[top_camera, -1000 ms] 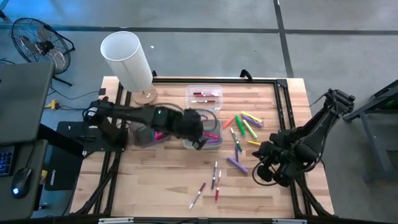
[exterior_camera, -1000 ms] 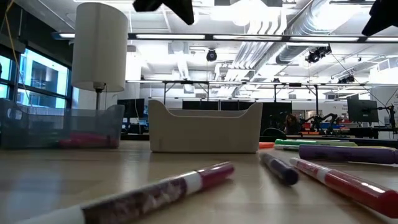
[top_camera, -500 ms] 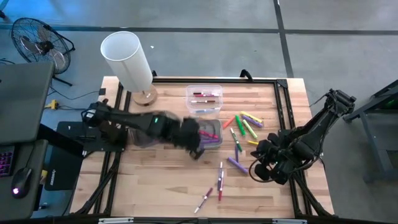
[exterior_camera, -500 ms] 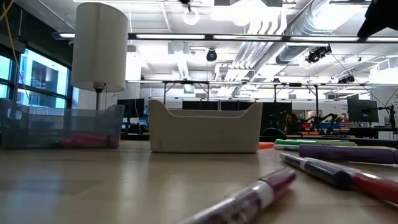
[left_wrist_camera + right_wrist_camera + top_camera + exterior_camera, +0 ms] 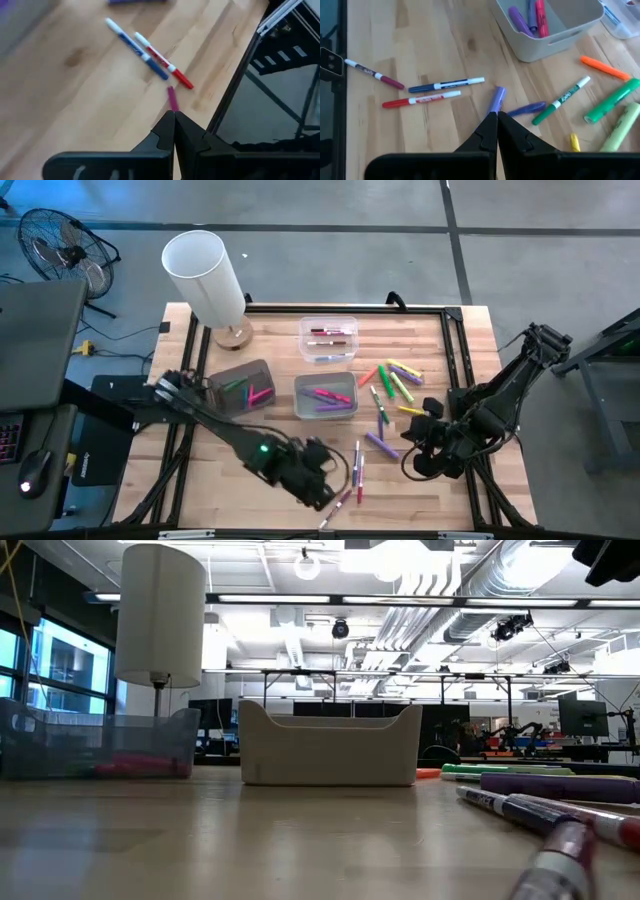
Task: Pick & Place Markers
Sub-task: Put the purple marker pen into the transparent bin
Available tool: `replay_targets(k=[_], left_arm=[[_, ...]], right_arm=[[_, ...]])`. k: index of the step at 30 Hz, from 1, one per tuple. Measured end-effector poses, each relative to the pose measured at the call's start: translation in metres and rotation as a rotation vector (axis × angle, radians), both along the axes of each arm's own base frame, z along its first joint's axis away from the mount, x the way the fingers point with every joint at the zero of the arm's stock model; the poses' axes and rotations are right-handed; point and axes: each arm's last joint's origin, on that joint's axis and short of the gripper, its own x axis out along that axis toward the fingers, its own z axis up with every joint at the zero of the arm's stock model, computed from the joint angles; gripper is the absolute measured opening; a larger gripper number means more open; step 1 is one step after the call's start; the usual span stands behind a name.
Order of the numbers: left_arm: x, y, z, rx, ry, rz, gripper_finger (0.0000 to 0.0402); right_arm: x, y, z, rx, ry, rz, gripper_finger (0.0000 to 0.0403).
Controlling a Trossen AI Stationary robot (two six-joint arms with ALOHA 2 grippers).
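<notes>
The table (image 5: 270, 455) under the left gripper (image 5: 174, 117) is pale planked wood with a smooth, lightly sheened finish, edged by a black metal frame (image 5: 235, 100). The markers (image 5: 447, 84) ahead of the right gripper (image 5: 497, 116) look like smooth glossy plastic. Beyond them the grey bin (image 5: 560, 22) is matt plastic, and both grippers' fingers are matt black.

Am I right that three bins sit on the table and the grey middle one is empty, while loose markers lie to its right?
Not quite: the grey bin is not empty. The high view shows purple and pink markers inside it, and the right wrist view confirms it. The three bins and the loose markers to its right are as you say.
</notes>
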Motion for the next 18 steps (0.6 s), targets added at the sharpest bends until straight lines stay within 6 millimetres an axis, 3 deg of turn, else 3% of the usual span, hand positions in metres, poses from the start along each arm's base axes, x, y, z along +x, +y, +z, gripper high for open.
replay_targets(k=[7, 11, 15, 18], left_arm=[[0.039, -0.019, -0.048, -0.084, -0.070, -0.051, 0.0001], [0.063, -0.018, -0.077, -0.189, -0.077, -0.103, 0.0001], [0.075, -0.016, -0.093, -0.273, -0.061, -0.152, 0.0001], [0.072, -0.018, -0.110, -0.283, 0.022, -0.165, 0.0001]], right_arm=[[0.000, 0.002, 0.000, 0.019, 0.022, 0.035, 0.0000], [-0.001, 0.003, 0.000, 0.018, 0.021, 0.043, 0.0000], [-0.003, 0.005, 0.000, 0.021, 0.021, 0.053, 0.0000], [-0.004, 0.006, 0.000, 0.023, 0.020, 0.060, 0.0000]])
